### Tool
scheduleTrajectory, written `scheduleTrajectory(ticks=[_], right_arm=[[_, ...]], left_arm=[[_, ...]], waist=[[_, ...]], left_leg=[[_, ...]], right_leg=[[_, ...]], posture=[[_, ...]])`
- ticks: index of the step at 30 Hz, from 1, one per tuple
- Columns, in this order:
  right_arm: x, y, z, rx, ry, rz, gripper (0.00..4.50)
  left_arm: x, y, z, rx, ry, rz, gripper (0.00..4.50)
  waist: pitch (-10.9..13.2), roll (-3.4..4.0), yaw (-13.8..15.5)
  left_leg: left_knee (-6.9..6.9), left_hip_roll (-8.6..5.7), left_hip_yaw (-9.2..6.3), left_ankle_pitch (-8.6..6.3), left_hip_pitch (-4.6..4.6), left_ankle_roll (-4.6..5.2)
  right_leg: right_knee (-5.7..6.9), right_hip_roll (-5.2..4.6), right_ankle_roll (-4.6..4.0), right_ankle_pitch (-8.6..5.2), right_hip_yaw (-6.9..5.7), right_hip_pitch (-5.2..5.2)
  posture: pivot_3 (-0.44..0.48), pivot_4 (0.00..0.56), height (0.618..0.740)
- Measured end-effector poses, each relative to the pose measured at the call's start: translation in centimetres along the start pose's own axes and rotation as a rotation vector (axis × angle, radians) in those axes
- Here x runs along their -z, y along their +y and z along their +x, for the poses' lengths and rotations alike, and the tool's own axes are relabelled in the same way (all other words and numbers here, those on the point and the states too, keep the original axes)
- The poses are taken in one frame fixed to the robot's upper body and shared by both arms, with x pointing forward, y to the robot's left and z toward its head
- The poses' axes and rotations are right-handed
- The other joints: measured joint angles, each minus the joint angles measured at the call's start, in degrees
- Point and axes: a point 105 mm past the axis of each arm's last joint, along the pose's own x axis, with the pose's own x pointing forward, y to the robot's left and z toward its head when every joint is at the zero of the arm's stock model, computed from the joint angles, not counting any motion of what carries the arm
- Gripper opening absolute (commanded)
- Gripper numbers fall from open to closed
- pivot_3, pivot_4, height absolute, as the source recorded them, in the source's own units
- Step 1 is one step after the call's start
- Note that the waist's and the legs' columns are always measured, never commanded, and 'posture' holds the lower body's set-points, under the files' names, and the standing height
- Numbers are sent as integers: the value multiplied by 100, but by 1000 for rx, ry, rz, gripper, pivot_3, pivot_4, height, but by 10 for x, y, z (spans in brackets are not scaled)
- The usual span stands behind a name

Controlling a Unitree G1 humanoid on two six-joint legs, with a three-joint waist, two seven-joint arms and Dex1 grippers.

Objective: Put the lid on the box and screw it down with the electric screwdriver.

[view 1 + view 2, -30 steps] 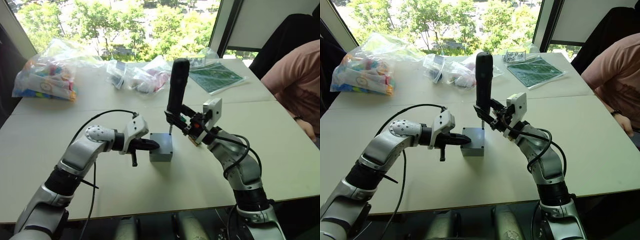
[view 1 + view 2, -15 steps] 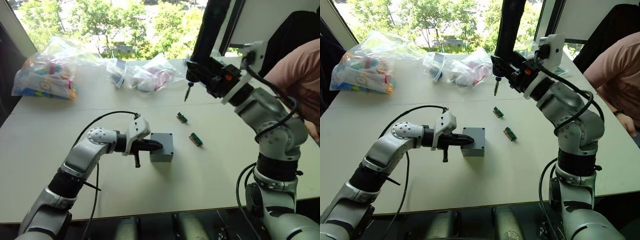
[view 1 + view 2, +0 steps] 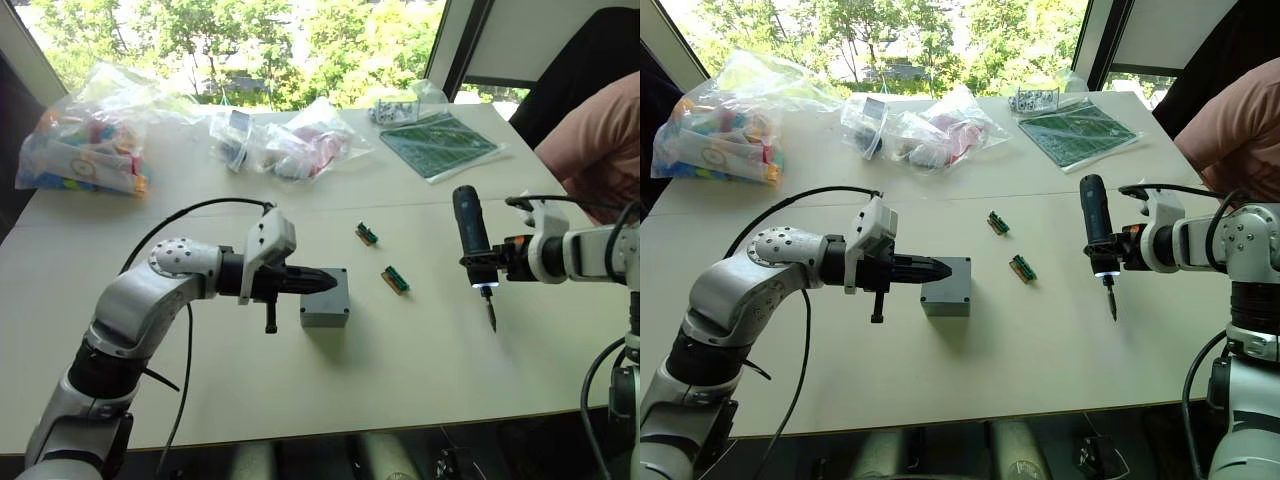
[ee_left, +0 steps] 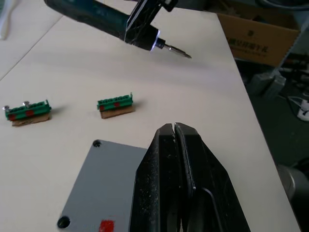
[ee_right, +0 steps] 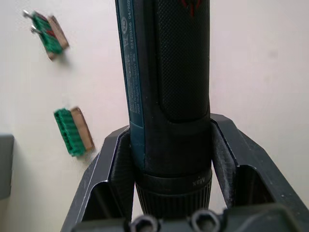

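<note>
Left wrist view: box (image 4: 104,186) beneath claw (image 4: 174,133)

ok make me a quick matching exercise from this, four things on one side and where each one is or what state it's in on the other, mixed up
Things:
1. left claw
2. electric screwdriver
3. lid
4. circuit board

States:
A. lying at the table's far side
B. held in the right claw, bit pointing down
C. sitting closed on the box
D. shut, over the lid

Pairs: 1-D, 2-B, 3-C, 4-A
</note>
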Motion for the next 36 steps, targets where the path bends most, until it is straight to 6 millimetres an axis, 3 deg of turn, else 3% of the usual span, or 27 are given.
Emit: scheduleTrajectory(ticks=[8,12,13,19,21,24,27,29,30,32,34,36], right_arm=[[13,1,18,-45,75,92,1778],[9,2,21,-41,80,126,1778],[8,2,22,-38,84,129,2278],[1,4,23,-8,74,116,4193],[-4,2,23,22,54,112,4275],[-28,8,14,2,-52,85,4275],[-81,44,-15,-140,-396,-86,4275],[-100,80,-38,-302,-623,-221,4275],[-95,98,-44,-417,-664,-269,4275],[-69,115,-39,-578,-616,-305,4275],[-45,121,-30,-610,-547,-375,4275],[2,130,-13,-614,-391,-592,4275]], left_arm=[[14,1,0,-47,16,-44,0],[21,0,-2,-69,27,-67,0],[21,0,-3,-76,30,-67,0],[26,15,-10,-173,2,-107,0],[29,25,-15,-231,-8,-134,0],[33,41,-30,-326,-14,-153,0],[25,59,-47,-460,-88,-153,0],[17,71,-54,-564,-157,-155,0],[17,75,-58,-611,-172,-161,0],[22,77,-67,-652,-159,-173,0],[34,70,-70,-620,-92,-193,0],[59,48,-70,-491,36,-274,0]], waist=[[2,0,-38],[2,-1,-66],[2,-1,-69],[1,-2,-72],[1,-2,-72],[2,1,-91],[2,1,-81],[-1,-4,-65],[-4,-10,-42],[-6,-13,6],[-5,-12,38],[-5,-10,61]], left_leg=[[16,-2,2,0,0,0],[21,-2,1,0,0,-1],[22,-2,0,0,0,-1],[28,-2,0,0,2,-1],[30,-2,-1,0,2,-1],[28,-2,3,0,1,-1],[18,2,-5,0,4,-1],[13,7,-13,0,3,-1],[13,8,-19,0,3,-1],[15,6,-13,0,0,-1],[15,4,-8,0,-1,-1],[12,4,-6,0,0,-1]], right_leg=[[0,-2,-4,2,2,7],[2,-2,-4,6,2,10],[2,-1,-3,6,2,10],[2,-2,1,9,2,16],[2,-2,5,12,2,16],[3,-1,6,13,5,12],[4,3,15,17,-3,11],[2,4,17,15,-14,17],[1,3,18,15,-20,22],[0,-4,17,16,-20,21],[-2,-6,17,15,-17,20],[-4,-7,17,12,-17,17]], posture=[[0,150,740],[0,150,740],[0,150,740],[0,150,740],[0,150,740],[0,150,740],[0,150,740],[0,150,740],[0,150,740],[0,150,740],[0,150,740],[0,150,740]])
